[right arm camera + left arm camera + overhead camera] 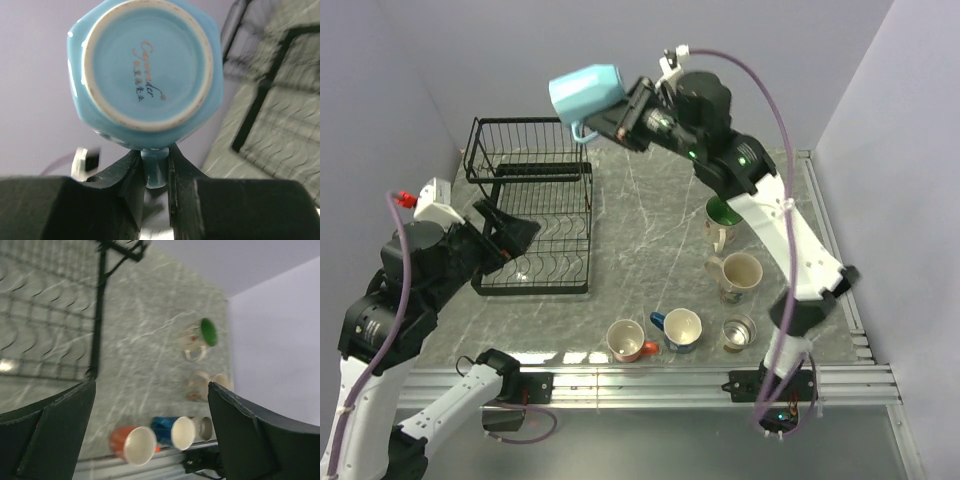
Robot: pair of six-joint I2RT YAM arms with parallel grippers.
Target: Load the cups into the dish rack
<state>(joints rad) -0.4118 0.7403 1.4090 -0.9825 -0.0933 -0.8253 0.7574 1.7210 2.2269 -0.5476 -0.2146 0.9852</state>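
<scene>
Grey marble-look tabletop (640, 215), lilac walls. Four mugs (681, 330) and a small tumbler sit at five o'clock. At nine, your left gripper (510, 238) gapes wide, empty, beside the black wire dish rack (530, 150). At twelve, your right gripper (154, 160) pinches the handle of the glossy light blue ceramic mug (585, 92), which lies sideways in the air over the rack's far corner. You're mid-carry, I'd say: lower it into the upper basket.

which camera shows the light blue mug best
The right wrist view: the light blue mug fills the frame, its printed base facing the camera and its handle pinched in the right gripper. The top external view shows it small, tipped on its side near the dish rack. The left wrist view does not show it.
</scene>
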